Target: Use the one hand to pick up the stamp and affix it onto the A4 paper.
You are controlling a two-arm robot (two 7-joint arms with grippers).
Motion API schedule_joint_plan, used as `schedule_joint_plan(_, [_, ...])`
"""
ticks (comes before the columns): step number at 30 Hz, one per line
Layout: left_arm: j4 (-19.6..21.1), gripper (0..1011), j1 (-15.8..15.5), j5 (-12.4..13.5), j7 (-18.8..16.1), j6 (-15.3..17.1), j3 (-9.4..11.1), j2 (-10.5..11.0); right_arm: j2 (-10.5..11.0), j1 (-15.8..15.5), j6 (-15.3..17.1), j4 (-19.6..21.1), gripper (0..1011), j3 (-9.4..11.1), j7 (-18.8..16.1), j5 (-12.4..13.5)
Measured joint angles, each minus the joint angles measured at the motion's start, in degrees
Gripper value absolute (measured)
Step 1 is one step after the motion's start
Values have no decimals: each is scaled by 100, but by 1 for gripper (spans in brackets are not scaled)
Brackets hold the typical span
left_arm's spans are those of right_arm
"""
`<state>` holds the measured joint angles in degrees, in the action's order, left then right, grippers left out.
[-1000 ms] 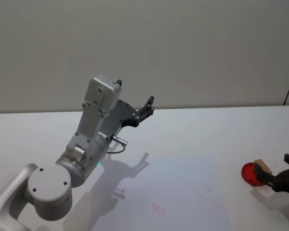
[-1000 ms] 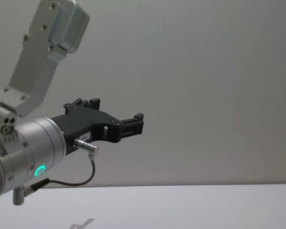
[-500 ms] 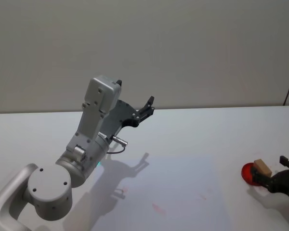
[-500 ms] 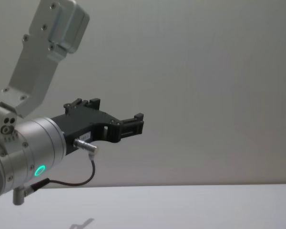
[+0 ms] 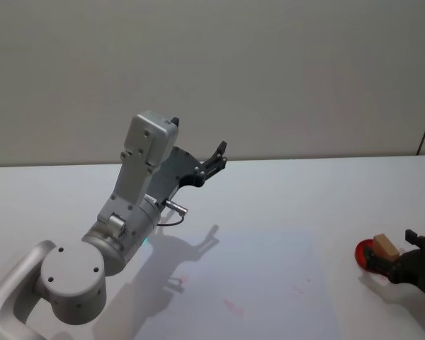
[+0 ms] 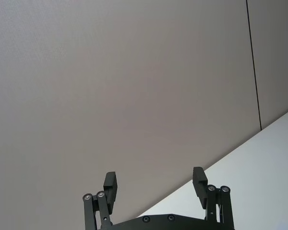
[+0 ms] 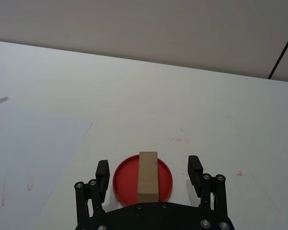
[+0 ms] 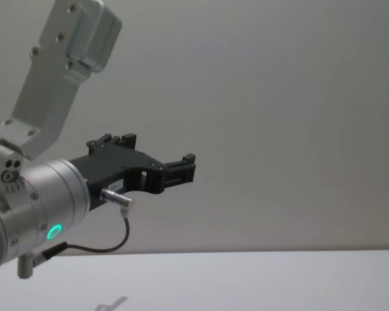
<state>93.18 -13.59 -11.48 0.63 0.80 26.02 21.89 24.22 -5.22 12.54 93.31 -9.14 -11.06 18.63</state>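
1. The right gripper [image 5: 404, 255] sits low at the near right edge of the head view, its black jaws spread wide and holding nothing. Just to its left is the stamp [image 5: 384, 246], a small tan wooden block standing on a flat red round pad [image 5: 367, 256] on the white table [image 5: 304, 191]. The A4 paper [image 5: 269, 269], a thin white sheet bearing a few faint red marks, lies left of the pad, near the middle.

2. In the right wrist view the right gripper [image 7: 148, 166] lines up with the stamp [image 7: 148, 182]: one finger shows on either side of the block, each with a clear gap and no contact. The block rests across the red round pad [image 7: 165, 184], and the corner of the A4 paper [image 7: 38, 143] lies off to one side.

3. In the left wrist view the left gripper [image 6: 153, 179] is parked, raised, jaws open and empty, pointing at the wall.

4. The chest view has the left gripper [image 8: 185, 168] held high above the table on the left.

5. Judged from this, the stamp looks light, rigid and sturdy. Its two long flat sides offer the best hold, taken high enough to clear the pad. The pad may be inky and could cling or slide, and the loose sheet may shift under pressing.
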Motion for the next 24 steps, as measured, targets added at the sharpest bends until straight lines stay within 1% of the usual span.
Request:
schedule_joint_plan(14, [0,1001,0,0,0,0,0,0,-37,100,15,-125,994,-29,-100,-157])
schedule_joint_plan(18, [0,1001,0,0,0,0,0,0,-43,114,15,-143,922,-32,-108,-192])
schedule_joint_plan(22, [0,1001,0,0,0,0,0,0,-51,128,21,-157,821,-35,-106,-218])
schedule_joint_plan(23, [0,1001,0,0,0,0,0,0,-54,132,23,-162,765,-36,-102,-226])
schedule_joint_plan(24, [0,1001,0,0,0,0,0,0,-55,134,24,-164,755,-37,-99,-230])
